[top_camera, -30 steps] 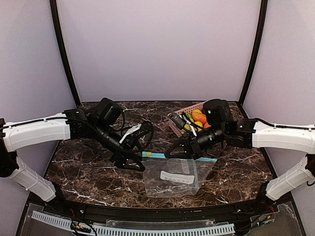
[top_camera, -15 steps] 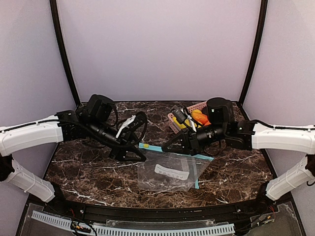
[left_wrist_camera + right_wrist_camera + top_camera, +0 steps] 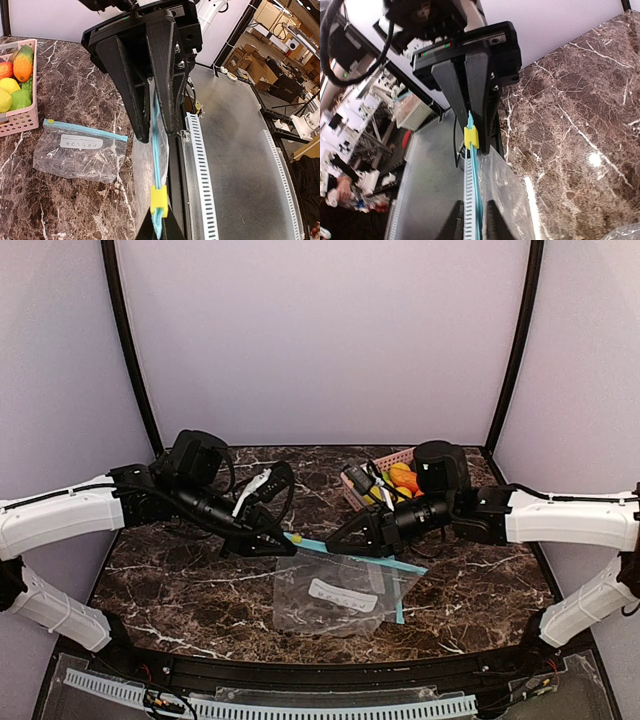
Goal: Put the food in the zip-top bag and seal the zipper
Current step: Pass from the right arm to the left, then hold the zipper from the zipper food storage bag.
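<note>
You are already under way. The food (image 3: 403,478), yellow, green and orange-red pieces, all sits in the pink basket (image 3: 17,122) at upper right of centre in the top view. No piece shows inside the zip-top bag (image 3: 300,612), which hangs at lower centre of that view above the counter (image 3: 180,580), held by its top edge.

Your left hand (image 3: 288,543) is clenched on the bag's blue zipper strip (image 3: 156,150), right beside the yellow slider (image 3: 159,197). Your right hand (image 3: 333,543) faces it, its fingers on either side of the same strip a little farther along. The frames do not show whether they pinch the strip or stand just off it. Nor can you tell yet whether the mouth is open.

I judge that nearly everything is left to do: get the mouth open, carry each piece across from the basket, then run the slider along the strip to seal.

The only writing is on a white label (image 3: 343,595) on the bag's face, and it is too small to read. The left wrist view shows a flat bag (image 3: 75,157) with a similar unreadable label at lower left of the frame, near the basket. That is a second bag.
</note>
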Controlling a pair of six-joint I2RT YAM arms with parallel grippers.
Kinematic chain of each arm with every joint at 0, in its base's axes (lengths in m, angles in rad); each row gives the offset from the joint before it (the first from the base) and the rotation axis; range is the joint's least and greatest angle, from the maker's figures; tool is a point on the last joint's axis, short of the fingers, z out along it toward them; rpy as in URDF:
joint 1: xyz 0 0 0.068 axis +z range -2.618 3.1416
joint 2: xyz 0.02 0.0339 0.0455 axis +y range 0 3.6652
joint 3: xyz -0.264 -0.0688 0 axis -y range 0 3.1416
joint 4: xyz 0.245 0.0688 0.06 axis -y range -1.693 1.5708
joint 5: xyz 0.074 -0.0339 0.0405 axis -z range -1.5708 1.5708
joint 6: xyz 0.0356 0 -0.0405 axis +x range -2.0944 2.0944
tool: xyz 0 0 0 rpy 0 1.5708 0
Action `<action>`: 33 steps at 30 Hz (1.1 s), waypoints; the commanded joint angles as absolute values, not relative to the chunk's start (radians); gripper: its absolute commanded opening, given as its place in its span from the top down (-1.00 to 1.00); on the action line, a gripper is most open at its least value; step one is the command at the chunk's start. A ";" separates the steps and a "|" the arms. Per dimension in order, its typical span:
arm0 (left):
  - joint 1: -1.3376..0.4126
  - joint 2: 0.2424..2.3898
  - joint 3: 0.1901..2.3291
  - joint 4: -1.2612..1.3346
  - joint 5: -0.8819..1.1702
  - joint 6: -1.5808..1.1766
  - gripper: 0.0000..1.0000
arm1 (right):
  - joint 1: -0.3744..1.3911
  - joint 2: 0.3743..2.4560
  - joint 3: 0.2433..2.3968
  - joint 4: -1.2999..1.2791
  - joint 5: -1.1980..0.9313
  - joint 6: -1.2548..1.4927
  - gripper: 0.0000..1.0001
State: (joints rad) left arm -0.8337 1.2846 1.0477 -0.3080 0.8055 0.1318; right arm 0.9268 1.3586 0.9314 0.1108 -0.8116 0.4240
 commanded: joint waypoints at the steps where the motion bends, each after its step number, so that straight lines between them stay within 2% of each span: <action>1: -0.829 1.279 1.036 -0.313 0.826 0.140 0.99 | 0.944 1.390 0.977 0.110 -0.805 0.402 0.48; 4: -0.830 1.298 1.040 -0.318 0.851 0.142 0.99 | 0.958 1.423 1.017 0.098 -0.802 0.383 0.34; 11: -0.829 1.307 1.043 -0.321 0.869 0.142 0.99 | 0.983 1.512 1.075 0.161 -0.832 0.383 0.28; 25: -0.830 1.298 1.040 -0.317 0.830 0.142 0.99 | 0.992 1.532 1.046 0.195 -0.820 0.407 0.78; 33: -0.829 1.275 1.027 -0.292 0.732 0.125 0.99 | 0.992 1.519 1.033 0.177 -0.800 0.398 0.90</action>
State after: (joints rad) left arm -0.8341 1.3087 1.0462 -0.3084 0.7952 0.1299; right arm 0.9821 1.5425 1.0504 0.1673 -0.8127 0.4019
